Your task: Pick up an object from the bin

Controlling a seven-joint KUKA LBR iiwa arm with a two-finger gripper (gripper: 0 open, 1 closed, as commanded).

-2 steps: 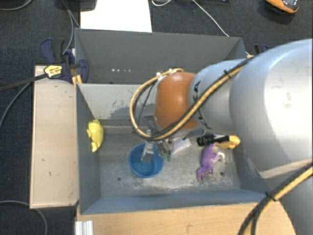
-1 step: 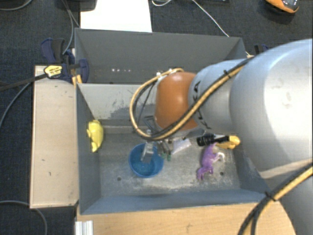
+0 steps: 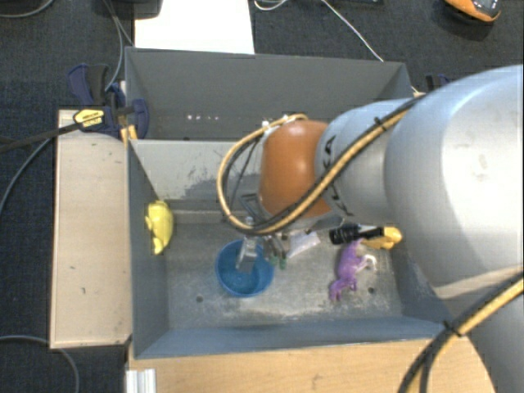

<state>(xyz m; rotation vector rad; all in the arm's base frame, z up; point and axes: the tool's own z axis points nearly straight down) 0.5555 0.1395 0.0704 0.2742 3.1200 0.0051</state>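
My gripper (image 3: 249,258) hangs low near the middle of the bin floor, under the arm's orange cover, and its tip is down inside a round blue bowl (image 3: 237,282). The bowl stands upright on the floor, a little left of centre. A clear, pale plastic piece (image 3: 301,243) lies just right of the gripper. Further right, a purple toy animal (image 3: 350,270) lies on the floor, with a black and yellow marker-like thing (image 3: 366,236) just above it.
A yellow soft toy (image 3: 159,226) rests against the bin's left wall, well apart from the others. The big grey arm covers the right side of the bin. Bare floor lies between the yellow toy and the bowl, and along the front wall.
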